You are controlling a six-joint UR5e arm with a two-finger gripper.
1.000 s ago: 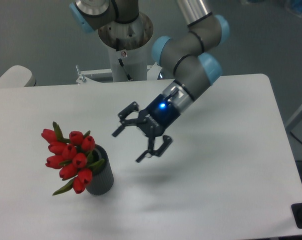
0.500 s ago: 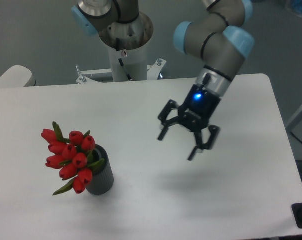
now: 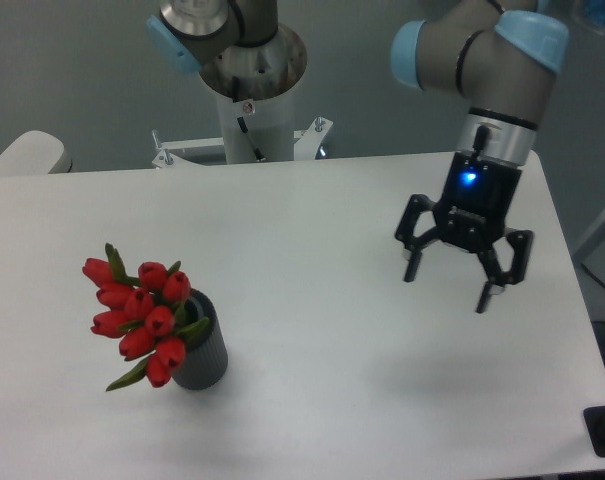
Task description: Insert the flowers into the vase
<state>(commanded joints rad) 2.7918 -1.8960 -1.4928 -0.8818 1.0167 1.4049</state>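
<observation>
White table [image 3: 312,220] fills most of the view, with a grey wall behind it and the arm's base [image 3: 252,95] at the far edge. Near the front left corner stands the vase [image 3: 206,356], upright on the table. The flowers [image 3: 142,315] are in it: the stems go down inside the rim, and the red buds lean out to the left, over the table. One green leaf hangs low beside the vase wall.

On the right side, well apart from the vase, the gripper [image 3: 450,287] hangs above the table, pointing down. Its jaws are spread wide and hold nothing.

I judge that the task is finished, or almost. Nothing seems left to do, except maybe to park the arm.
</observation>
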